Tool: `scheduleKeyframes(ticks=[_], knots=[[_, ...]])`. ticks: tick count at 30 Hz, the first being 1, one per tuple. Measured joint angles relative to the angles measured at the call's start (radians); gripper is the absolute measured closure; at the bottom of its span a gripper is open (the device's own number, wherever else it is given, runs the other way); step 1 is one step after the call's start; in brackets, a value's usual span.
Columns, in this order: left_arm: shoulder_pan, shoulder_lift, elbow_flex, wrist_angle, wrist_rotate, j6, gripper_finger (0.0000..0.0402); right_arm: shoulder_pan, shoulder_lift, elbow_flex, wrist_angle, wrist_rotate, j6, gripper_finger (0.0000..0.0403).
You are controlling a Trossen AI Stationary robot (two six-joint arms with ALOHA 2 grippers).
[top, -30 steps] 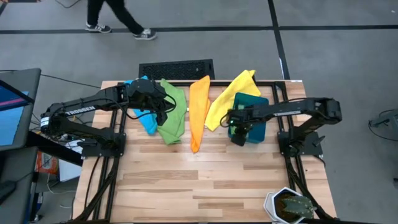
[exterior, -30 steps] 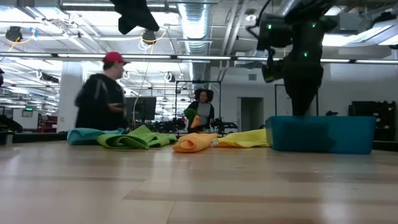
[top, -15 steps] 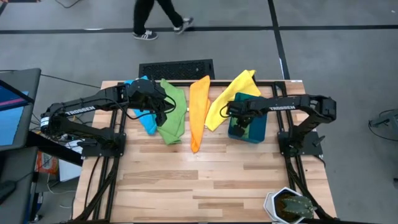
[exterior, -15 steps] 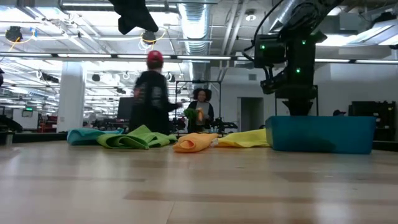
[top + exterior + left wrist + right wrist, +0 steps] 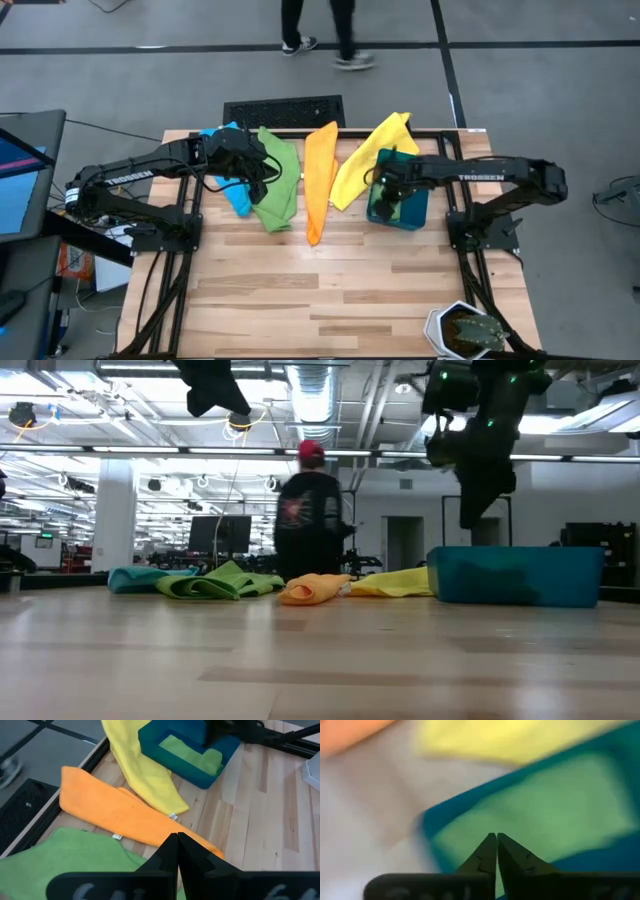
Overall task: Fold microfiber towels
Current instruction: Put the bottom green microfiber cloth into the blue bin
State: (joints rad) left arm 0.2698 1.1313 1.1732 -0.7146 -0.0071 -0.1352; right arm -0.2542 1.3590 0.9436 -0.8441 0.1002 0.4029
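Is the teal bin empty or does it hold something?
Not empty. The left wrist view shows a green cloth lying flat inside the teal bin, and the right wrist view also shows green inside it.

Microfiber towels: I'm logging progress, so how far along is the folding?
Done: one green cloth lies inside the rigid dark teal bin. In hand: nothing; the right end effector, shut and empty, hangs over the bin. Left: the light blue, green, orange and yellow towels lie loose on the wooden table.
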Motion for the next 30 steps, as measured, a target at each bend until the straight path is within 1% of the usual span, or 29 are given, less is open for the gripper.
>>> scheduleKeyframes(ticks=[1, 4, 7, 11, 17, 20, 24, 27, 30], knots=[[0.000, 0.000, 0.000, 0.005, 0.000, 0.000, 0.0401, -0.024, 0.006, 0.000, 0.001, 0.029, 0.039, 0.0377], [0.000, 0.000, 0.000, 0.018, 0.000, 0.000, 0.0401, -0.086, 0.053, 0.000, 0.016, 0.059, 0.143, 0.0394], [0.000, 0.000, 0.000, 0.025, 0.000, 0.019, 0.0401, -0.116, 0.129, 0.000, 0.026, 0.063, 0.211, 0.0387], [0.000, 0.000, 0.000, 0.025, 0.000, 0.021, 0.0401, -0.137, 0.232, 0.000, 0.042, 0.069, 0.226, 0.0380], [0.000, 0.000, 0.000, 0.013, -0.001, 0.031, 0.0401, -0.166, 0.350, 0.000, 0.097, 0.077, 0.226, 0.0394], [0.000, 0.000, 0.000, 0.001, 0.000, 0.049, 0.0401, -0.183, 0.359, 0.003, 0.102, 0.079, 0.226, 0.0386], [0.000, 0.000, 0.000, -0.012, -0.001, 0.053, 0.0401, -0.207, 0.334, 0.000, 0.094, 0.144, 0.251, 0.0377], [0.000, 0.000, 0.000, -0.012, -0.001, 0.053, 0.0401, -0.232, 0.301, -0.002, 0.090, 0.193, 0.283, 0.0382], [0.000, 0.000, 0.000, -0.012, -0.001, 0.053, 0.0401, -0.249, 0.275, -0.002, 0.082, 0.212, 0.343, 0.0390]])
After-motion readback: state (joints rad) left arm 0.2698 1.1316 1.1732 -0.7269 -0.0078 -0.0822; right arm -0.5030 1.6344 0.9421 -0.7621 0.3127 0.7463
